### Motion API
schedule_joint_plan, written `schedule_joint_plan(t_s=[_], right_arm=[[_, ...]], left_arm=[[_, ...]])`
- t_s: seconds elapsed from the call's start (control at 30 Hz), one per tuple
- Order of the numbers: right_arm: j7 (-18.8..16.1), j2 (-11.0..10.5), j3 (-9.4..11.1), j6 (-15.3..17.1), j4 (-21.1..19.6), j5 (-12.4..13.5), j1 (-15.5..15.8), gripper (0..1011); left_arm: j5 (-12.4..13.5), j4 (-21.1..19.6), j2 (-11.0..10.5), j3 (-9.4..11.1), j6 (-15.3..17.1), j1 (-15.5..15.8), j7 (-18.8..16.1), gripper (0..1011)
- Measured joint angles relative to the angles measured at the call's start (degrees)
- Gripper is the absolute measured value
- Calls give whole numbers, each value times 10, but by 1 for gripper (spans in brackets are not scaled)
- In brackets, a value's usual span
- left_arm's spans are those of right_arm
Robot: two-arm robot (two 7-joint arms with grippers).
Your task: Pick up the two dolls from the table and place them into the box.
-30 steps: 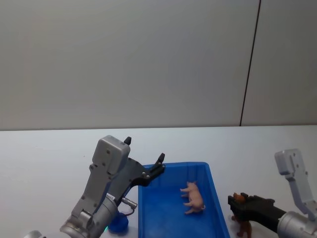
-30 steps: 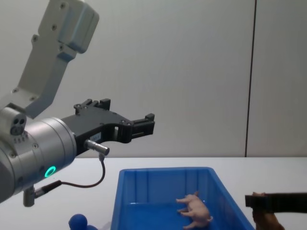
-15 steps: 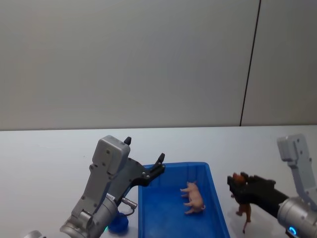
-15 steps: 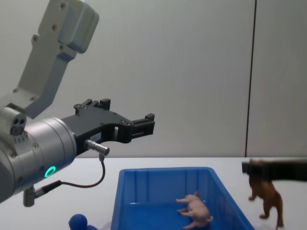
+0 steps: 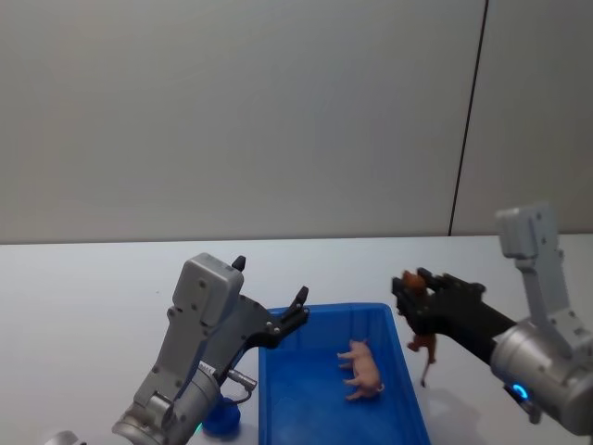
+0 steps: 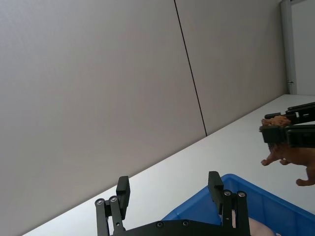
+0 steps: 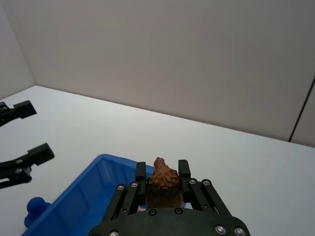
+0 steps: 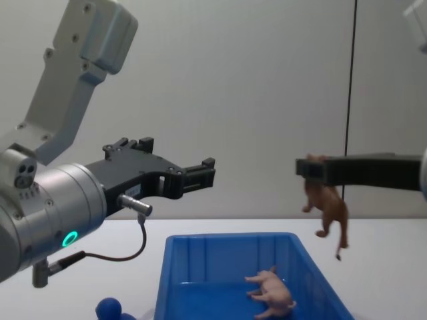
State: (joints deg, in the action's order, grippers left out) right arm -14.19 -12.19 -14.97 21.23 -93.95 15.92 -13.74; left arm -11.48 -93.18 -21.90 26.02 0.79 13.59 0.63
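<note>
The right tool is clenched on the head of the reddish-brown doll, which hangs at the box's 3 o'clock, seemingly above its rim. The pig lies inside. This looks like the carry step; next it needs to move toward 9 o'clock, then release. The left tool is spread open, idle at 10 o'clock.

The box is seen from above by the head view and side-on, nearer, by the chest view

Pale pink pig, reddish-brown animal, bright blue box, white table
</note>
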Motion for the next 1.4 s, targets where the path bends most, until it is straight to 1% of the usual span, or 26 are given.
schedule_joint_plan(t_s=[0.27, 0.33, 0.37, 0.4, 0.47, 0.6, 0.67, 0.7, 0.73, 0.77, 0.87, 0.9, 0.93, 0.97, 1.0, 1.03, 1.07, 1.13, 1.23, 1.27, 1.37, 1.4], right_arm=[[-16, 21, -16, -2, 22, -13, -18, 371], [-20, 25, -20, -2, 30, -17, -22, 387], [-22, 29, -23, -2, 38, -19, -24, 411], [-23, 30, -24, -2, 40, -20, -25, 465], [-25, 33, -27, -2, 47, -22, -27, 510], [-28, 37, -31, -2, 60, -25, -29, 651], [-29, 37, -32, -2, 65, -26, -29, 667], [-29, 37, -32, -2, 66, -26, -29, 722], [-29, 37, -32, -2, 67, -27, -29, 752], [-29, 37, -32, -3, 68, -27, -29, 802], [-28, 33, -30, -8, 69, -27, -26, 895], [-26, 31, -29, -10, 68, -27, -24, 903], [-25, 29, -27, -11, 67, -27, -22, 941], [-25, 29, -27, -11, 67, -27, -22, 941], [-24, 24, -25, -14, 64, -26, -18, 986], [-22, 20, -22, -18, 60, -26, -14, 1001], [-22, 20, -22, -18, 60, -26, -14, 1001], [-20, 9, -16, -25, 48, -24, -4, 1001], [-19, -1, -12, -31, 39, -23, 5, 1001], [-18, -8, -9, -34, 32, -21, 12, 1001], [-17, -18, -4, -40, 23, -18, 22, 1001], [-17, -24, 0, -43, 17, -16, 29, 1001]], left_arm=[[0, 0, 0, 0, 0, 0, 0, 1003], [0, 0, 0, 0, 0, 0, 0, 1003], [0, 0, 0, 0, 0, 0, 0, 1003], [0, 0, 0, 0, 0, 0, 0, 1003], [0, 0, 0, 0, 0, 0, 0, 1003], [0, 0, 0, 0, 0, 0, 0, 1003], [0, 0, 0, 0, 0, 0, 0, 1003], [0, 0, 0, 0, 0, 0, 0, 1003], [0, 0, 0, 0, 0, 0, 0, 1003], [0, 0, 0, 0, 0, 0, 0, 1003], [0, 0, 0, 0, 0, 0, 0, 1003], [0, 0, 0, 0, 0, 0, 0, 1003], [0, 0, 0, 0, 0, 0, 0, 1003], [0, 0, 0, 0, 0, 0, 0, 1003], [0, 0, 0, 0, 0, 0, 0, 1003], [0, 0, 0, 0, 0, 0, 0, 1003], [0, 0, 0, 0, 0, 0, 0, 1003], [0, 0, 0, 0, 0, 0, 0, 1003], [0, 0, 0, 0, 0, 0, 0, 1003], [0, 0, 0, 0, 0, 0, 0, 1003], [0, 0, 0, 0, 0, 0, 0, 1003], [0, 0, 0, 0, 0, 0, 0, 1003]])
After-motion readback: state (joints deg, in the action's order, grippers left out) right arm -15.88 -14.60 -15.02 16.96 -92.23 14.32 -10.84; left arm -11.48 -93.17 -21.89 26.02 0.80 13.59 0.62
